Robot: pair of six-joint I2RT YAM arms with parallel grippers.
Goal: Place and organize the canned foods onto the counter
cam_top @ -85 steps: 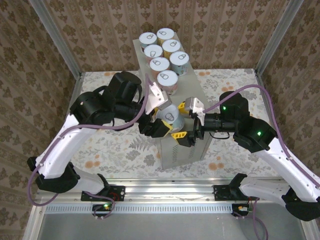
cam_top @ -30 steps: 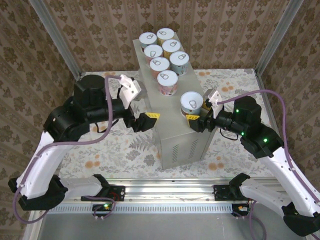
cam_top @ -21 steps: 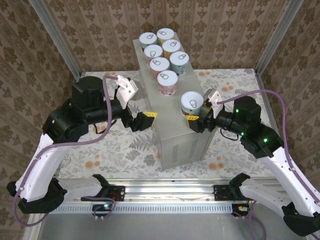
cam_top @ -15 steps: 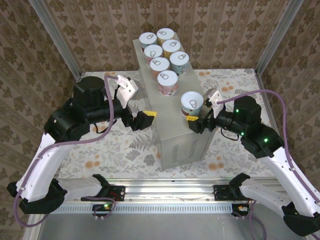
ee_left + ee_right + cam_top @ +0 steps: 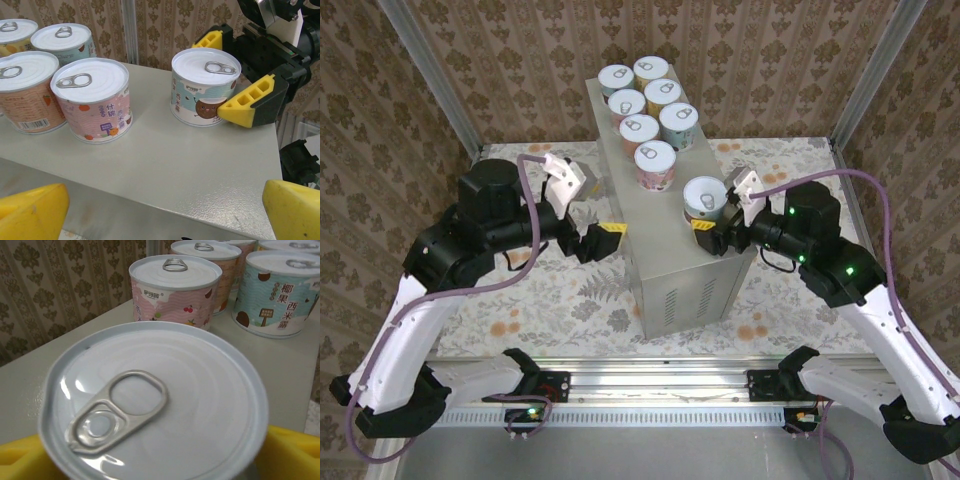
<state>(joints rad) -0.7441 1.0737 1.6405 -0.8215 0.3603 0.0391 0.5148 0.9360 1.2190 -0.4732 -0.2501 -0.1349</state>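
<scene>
- My right gripper (image 5: 222, 75) brackets the pale-blue can (image 5: 705, 196) on the counter (image 5: 670, 262), at its right edge; whether it is squeezing, I cannot tell.
- My left gripper (image 5: 601, 240) gapes empty beside the counter's left side.
- Six cans (image 5: 645, 100) stand paired behind, the pink can (image 5: 655, 163) nearest.

Looks like a robot lab test cell, not a real kitchen: damask-print backdrop panels (image 5: 520, 60) hung in an aluminium frame (image 5: 430, 75), a floral cloth (image 5: 560, 300) spread underneath, the left arm (image 5: 415, 320) and right arm (image 5: 890, 330) bolted to a metal rail (image 5: 660, 378).
</scene>
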